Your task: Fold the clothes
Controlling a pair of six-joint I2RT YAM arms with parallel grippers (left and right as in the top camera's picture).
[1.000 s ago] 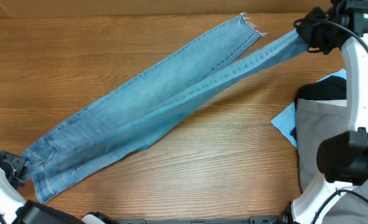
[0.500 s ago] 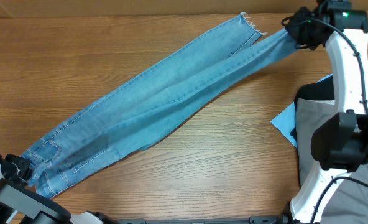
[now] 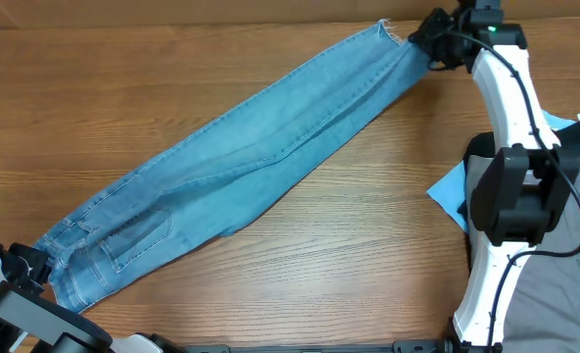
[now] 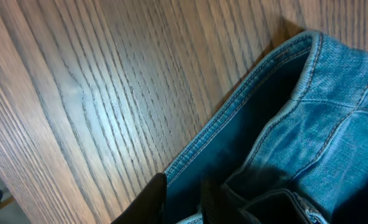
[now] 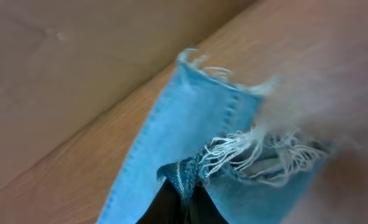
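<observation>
Denim jeans (image 3: 241,186): right gripper (image 3: 430,37), clenched on hem (image 5: 252,152), is laying leg over leg, lengthwise fold not yet done; left gripper (image 3: 25,267) clamps waistband (image 4: 246,118).

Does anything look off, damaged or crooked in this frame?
Nothing alarming. The jeans lie diagonally on the table, legs overlapped, with a fabric corner poking out along the lower edge. The ankle hem pinched by the right gripper is frayed into white threads, likely styling rather than a fresh tear.
</observation>
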